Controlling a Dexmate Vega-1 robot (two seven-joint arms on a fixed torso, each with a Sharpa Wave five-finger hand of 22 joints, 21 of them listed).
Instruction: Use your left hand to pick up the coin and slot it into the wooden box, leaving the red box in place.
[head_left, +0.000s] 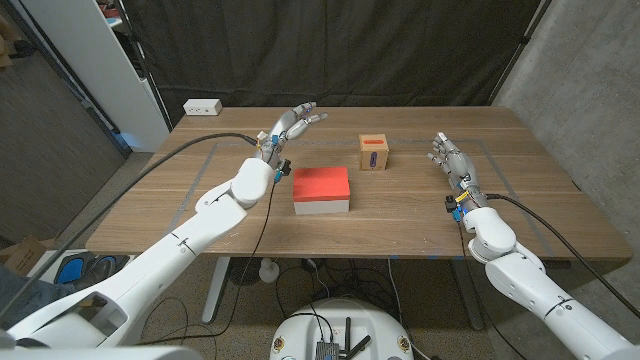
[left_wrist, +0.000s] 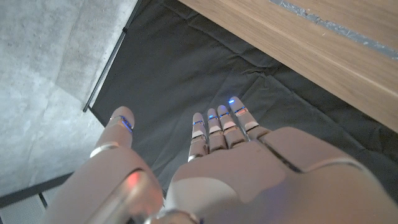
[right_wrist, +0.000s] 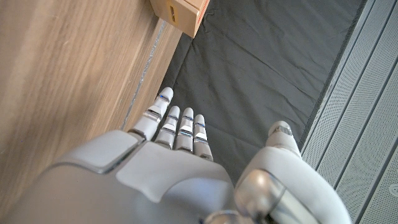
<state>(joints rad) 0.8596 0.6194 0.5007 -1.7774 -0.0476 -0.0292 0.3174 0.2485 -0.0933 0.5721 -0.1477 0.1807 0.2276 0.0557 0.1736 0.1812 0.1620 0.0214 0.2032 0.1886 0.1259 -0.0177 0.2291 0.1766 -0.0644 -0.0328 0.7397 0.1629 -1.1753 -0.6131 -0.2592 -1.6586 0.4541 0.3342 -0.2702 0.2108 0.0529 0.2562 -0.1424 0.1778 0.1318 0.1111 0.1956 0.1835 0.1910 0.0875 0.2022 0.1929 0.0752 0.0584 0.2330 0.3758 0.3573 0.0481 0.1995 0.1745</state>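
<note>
The robot's left hand (head_left: 292, 124), fingers spread and holding nothing, hovers beyond the flat red rectangular box (head_left: 321, 189). The small wooden slotted box (head_left: 374, 152) waits nearby; no coin is discernible. The right hand (head_left: 450, 160) idles, fingers extended, out of the way.

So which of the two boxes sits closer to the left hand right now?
The red box, the flat one with white sides near the table's front edge. It lies just beside the left hand; the smaller wooden box stands farther off, toward the right hand's side.

Matt wooden table (head_left: 420, 215); glossy hands
</note>
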